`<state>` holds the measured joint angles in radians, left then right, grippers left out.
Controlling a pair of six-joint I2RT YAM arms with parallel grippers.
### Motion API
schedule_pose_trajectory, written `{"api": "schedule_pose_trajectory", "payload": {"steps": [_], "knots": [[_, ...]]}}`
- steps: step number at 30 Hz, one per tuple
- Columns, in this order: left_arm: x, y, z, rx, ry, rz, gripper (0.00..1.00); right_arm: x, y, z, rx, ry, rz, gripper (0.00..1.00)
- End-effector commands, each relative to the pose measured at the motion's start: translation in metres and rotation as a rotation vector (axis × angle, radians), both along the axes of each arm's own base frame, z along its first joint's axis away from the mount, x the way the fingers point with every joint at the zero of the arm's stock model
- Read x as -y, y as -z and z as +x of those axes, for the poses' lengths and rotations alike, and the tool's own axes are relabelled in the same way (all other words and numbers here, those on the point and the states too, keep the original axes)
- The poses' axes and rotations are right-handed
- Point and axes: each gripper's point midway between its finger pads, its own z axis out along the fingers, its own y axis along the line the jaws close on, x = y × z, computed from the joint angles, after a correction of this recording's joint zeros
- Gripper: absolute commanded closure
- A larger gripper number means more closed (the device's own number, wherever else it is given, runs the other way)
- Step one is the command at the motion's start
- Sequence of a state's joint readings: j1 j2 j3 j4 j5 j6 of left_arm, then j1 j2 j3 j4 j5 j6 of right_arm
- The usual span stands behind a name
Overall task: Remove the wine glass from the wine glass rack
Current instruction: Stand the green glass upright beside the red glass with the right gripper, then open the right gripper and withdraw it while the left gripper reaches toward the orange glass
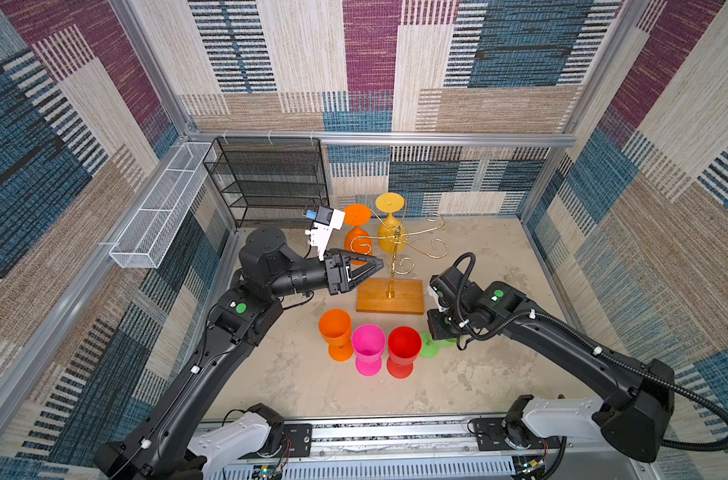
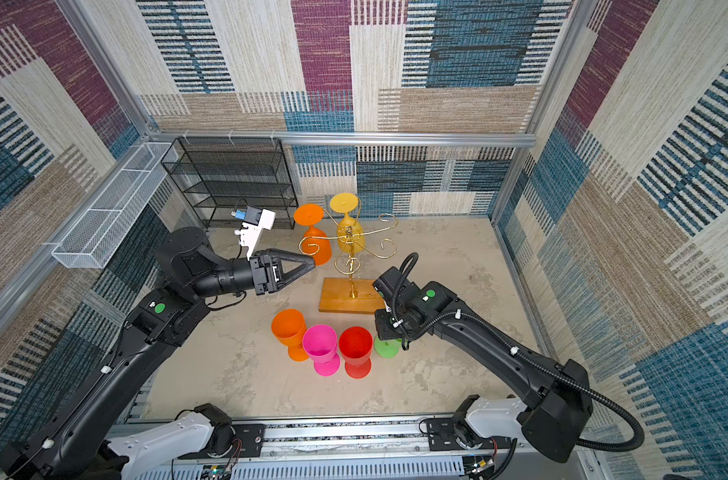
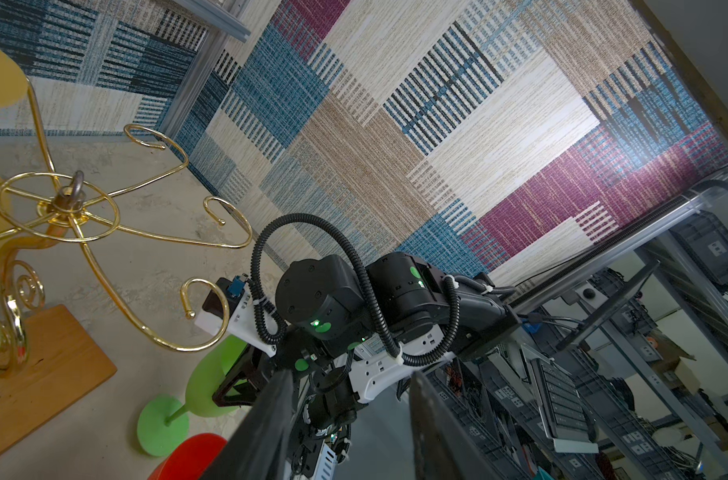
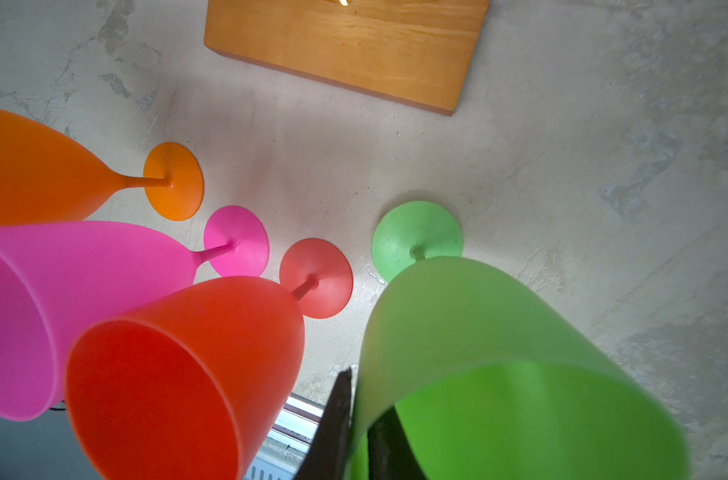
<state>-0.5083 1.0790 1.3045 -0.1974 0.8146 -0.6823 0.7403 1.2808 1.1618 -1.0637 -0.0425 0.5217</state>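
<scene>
The gold wire wine glass rack [image 1: 391,274] stands on its wooden base [image 2: 345,297]. Two wine glasses hang bowl-down from its arms, an orange one [image 1: 357,243] and a yellow one [image 1: 389,239]. My left gripper [image 1: 376,264] is higher than the hanging orange glass and in front of the rack, open and empty in the left wrist view [image 3: 351,378]. A green wine glass [image 4: 478,332] is held tilted at the front right of the base. My right gripper [image 4: 366,390] is shut on its rim, one finger inside the bowl and one outside.
Upright orange [image 1: 335,328], pink [image 1: 368,340] and red [image 1: 403,343] glasses stand in a row in front of the rack, close to the green one. A black mesh shelf unit [image 1: 270,183] and a white mesh basket [image 1: 158,212] are at the back left.
</scene>
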Motion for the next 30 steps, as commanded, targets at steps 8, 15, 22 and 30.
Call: {"api": "schedule_pose_trajectory", "payload": {"steps": [8, 15, 22, 30], "knots": [[-0.001, -0.004, -0.002, 0.01, 0.005, -0.019, 0.52, -0.01, -0.015, 0.01, 0.056, -0.008, 0.048, 0.76], [-0.002, -0.003, -0.001, 0.007, -0.003, -0.016, 0.51, -0.012, -0.022, 0.006, 0.061, -0.011, 0.081, 0.68], [-0.005, -0.004, 0.001, 0.01, -0.028, -0.005, 0.51, -0.019, -0.047, 0.002, 0.107, -0.009, 0.198, 0.65], [-0.033, -0.005, 0.024, -0.004, -0.197, 0.017, 0.51, -0.002, -0.082, 0.001, 0.225, 0.065, 0.268, 0.57]]}}
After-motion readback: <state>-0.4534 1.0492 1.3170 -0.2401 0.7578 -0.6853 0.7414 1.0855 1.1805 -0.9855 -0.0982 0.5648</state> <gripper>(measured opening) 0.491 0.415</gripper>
